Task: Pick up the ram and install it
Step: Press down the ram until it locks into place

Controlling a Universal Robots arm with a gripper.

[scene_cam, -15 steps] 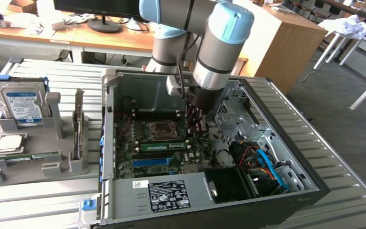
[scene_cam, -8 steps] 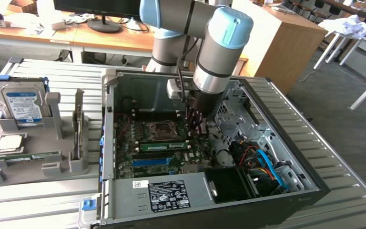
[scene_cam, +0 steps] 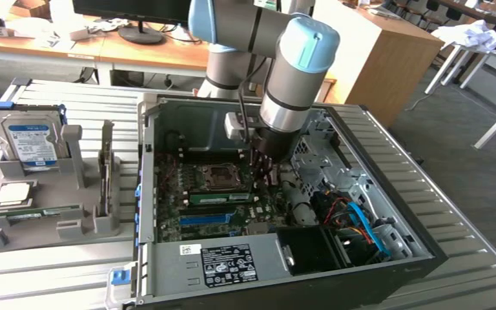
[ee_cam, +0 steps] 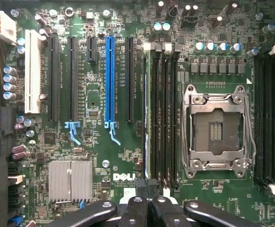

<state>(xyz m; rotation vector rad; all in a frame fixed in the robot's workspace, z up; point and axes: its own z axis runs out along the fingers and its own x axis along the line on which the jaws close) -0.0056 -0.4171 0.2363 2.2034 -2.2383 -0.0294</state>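
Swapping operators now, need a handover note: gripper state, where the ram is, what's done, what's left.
Gripper: shut, nothing between its fingers, low over the green motherboard inside the open grey computer case.
Ram, the long thin green circuit-board stick: standing edge-on in a slot of the memory bank beside the silver processor socket, in line with the gripper.
Done: the ram is off its holder and in the slot.
Left: seating unconfirmed; I cannot tell whether the slot latches have closed.
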